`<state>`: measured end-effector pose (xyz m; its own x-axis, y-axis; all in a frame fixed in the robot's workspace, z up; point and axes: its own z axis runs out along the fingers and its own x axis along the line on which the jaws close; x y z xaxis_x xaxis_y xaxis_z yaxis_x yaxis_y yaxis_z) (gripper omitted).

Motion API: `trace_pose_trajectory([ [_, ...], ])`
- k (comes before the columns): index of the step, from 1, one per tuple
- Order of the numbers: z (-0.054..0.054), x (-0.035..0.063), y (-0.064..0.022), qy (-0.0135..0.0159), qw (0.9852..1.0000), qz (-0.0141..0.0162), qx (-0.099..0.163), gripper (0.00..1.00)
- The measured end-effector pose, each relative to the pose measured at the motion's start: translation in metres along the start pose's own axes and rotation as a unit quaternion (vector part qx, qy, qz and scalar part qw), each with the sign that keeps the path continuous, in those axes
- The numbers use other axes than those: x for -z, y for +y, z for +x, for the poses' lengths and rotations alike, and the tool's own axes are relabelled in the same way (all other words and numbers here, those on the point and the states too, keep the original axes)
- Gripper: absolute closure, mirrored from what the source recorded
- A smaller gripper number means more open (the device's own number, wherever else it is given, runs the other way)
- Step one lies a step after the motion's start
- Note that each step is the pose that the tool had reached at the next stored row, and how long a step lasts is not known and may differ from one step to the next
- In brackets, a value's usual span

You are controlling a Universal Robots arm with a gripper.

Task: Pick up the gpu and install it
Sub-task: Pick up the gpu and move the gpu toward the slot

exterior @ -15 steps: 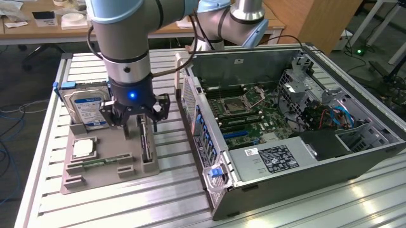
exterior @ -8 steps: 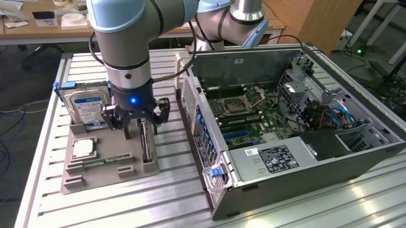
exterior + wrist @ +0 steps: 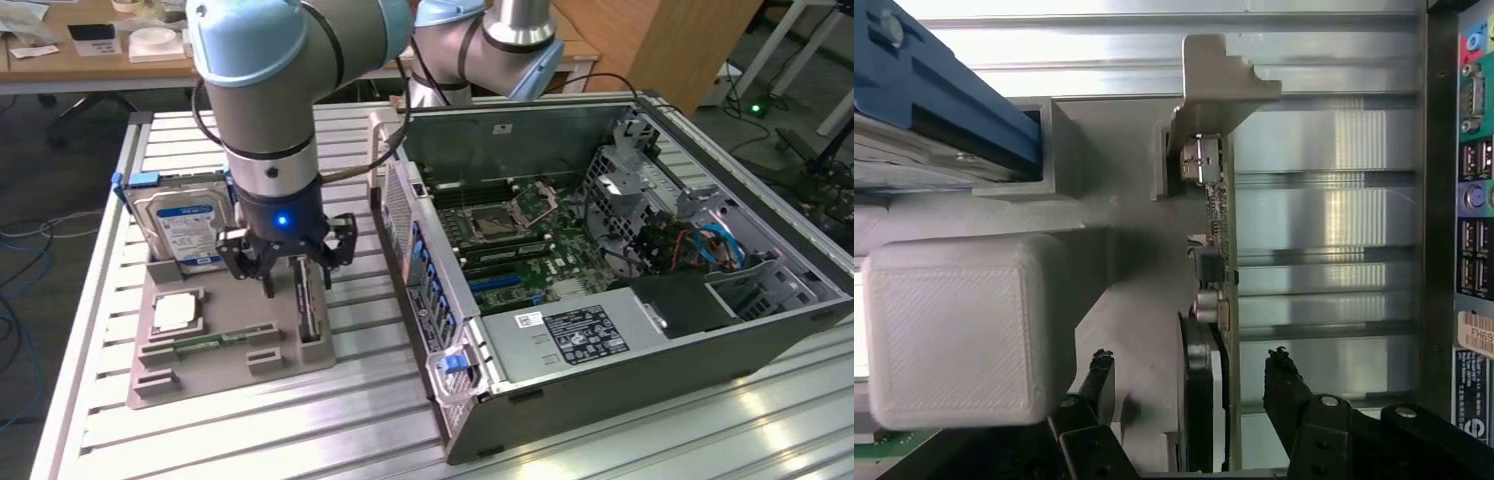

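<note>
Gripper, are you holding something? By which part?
Nothing is held. The gripper is open, one finger on each side of the gpu, neither touching it.

Cannot see the far end of the gpu (image 3: 311,318) behind the gripper (image 3: 296,282), nor the edge of the hard drive (image 3: 184,225) nearest the gpu behind the arm (image 3: 267,120), and cannot read the small label (image 3: 587,335) on the computer case (image 3: 641,400) beside the gpu.
</note>
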<state>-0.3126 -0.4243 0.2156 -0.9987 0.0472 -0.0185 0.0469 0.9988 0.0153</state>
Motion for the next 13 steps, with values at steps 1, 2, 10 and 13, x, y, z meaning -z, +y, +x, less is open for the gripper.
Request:
trace_pose_trajectory([
  [1, 0.0, -0.0018, 0.0, 0.0, 1.0, 0.0, 0.0, 0.29],
  [2, 0.0, -0.0036, 0.0, 0.0, 1.0, 0.0, 0.0, 0.29],
  [10, 0.0, -0.0118, -0.0001, 0.0001, 1.0, 0.0001, 0.0, 0.29],
  [13, 0.0, -0.0118, -0.0001, 0.0, 1.0, 0.0001, 0.0, 0.29],
])
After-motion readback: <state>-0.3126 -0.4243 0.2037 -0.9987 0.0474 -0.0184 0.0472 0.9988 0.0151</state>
